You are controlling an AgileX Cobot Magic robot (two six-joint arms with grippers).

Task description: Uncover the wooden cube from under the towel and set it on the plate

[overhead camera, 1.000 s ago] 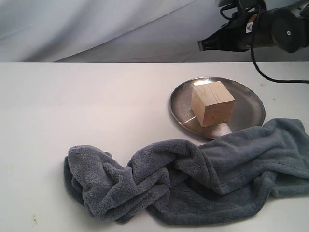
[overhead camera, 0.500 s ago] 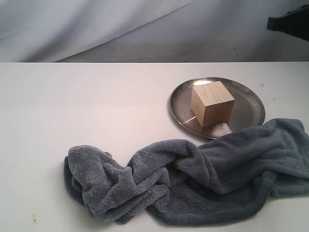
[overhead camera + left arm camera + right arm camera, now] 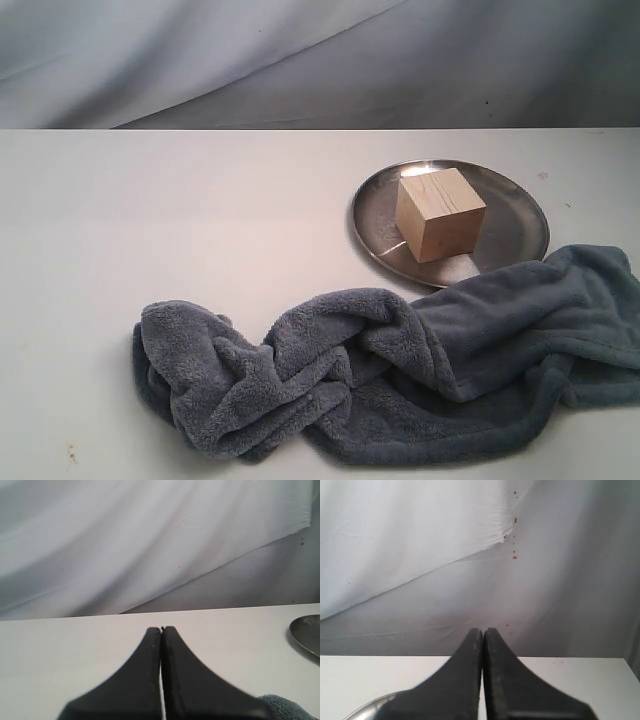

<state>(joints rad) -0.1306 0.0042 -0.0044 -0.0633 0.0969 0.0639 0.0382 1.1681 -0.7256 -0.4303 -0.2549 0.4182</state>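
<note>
Gone from the exterior view is the right arm, which 1 second ago hung above the far right of the table [image 3: 200, 220] and then slipped out past the edge; nothing else has shifted. The wooden cube [image 3: 440, 213] stands flat on the metal plate [image 3: 515, 215], left of its centre, fully uncovered. The blue-grey towel [image 3: 400, 370] lies bunched along the near side, its far edge lapping the plate's near rim but clear of the cube. The right gripper [image 3: 483, 630] has its 2 jaws pressed together on nothing, and the left gripper [image 3: 161, 628] is likewise closed and empty, both pointing out over the table. By the look of it the task is done. If the cube needed moving again, it would likely handle as a rigid, fairly light block with smooth faces: take it across 2 opposite side faces, near mid-height, with a wide opening. The plate looks slick and might slide under a nudge; the towel is limp and best pinched at a fold.
</note>
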